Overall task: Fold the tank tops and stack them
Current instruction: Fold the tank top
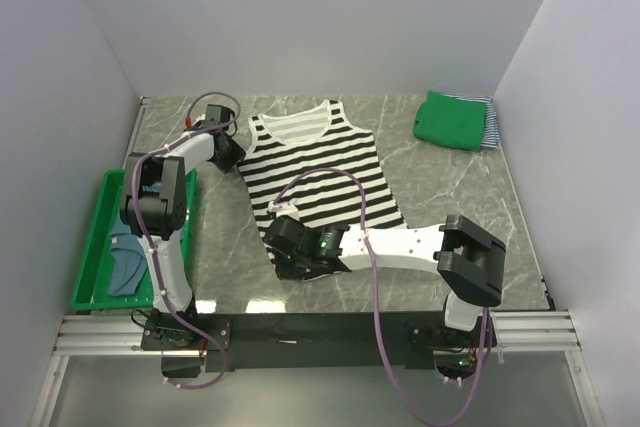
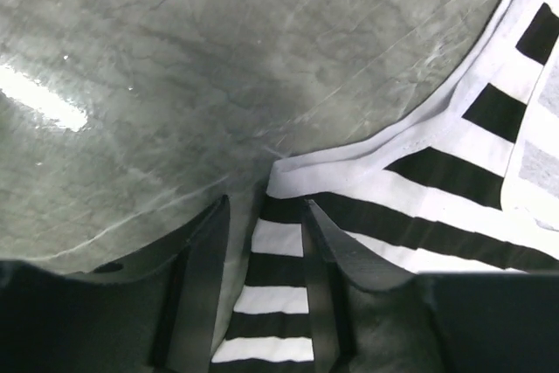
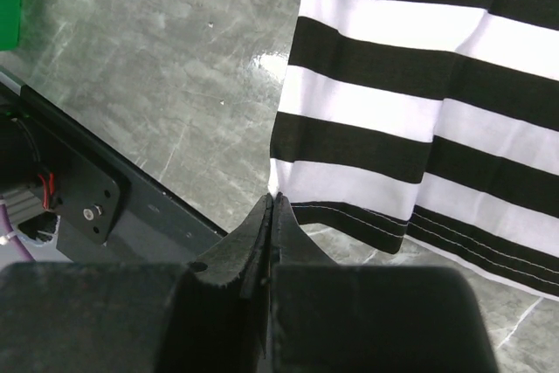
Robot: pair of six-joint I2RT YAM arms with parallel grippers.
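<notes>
Grey marble tabletop [image 1: 450, 197] between white walls: from above, our striped tank top [image 1: 320, 167] lies flat mid-table, with a folded green top [image 1: 450, 119] far right. Left wrist: our left fingers [image 2: 205, 277] stand apart astride the side edge at the underarm; we should close squarely before lifting. Right wrist: our right fingers [image 3: 253, 242] pinch the hem corner, close to the front edge; bare tabletop lies alongside.

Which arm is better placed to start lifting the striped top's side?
Right arm: its jaws are shut on a hem corner of the striped tank top. The left arm has open jaws, only straddling the side edge at the underarm.
</notes>
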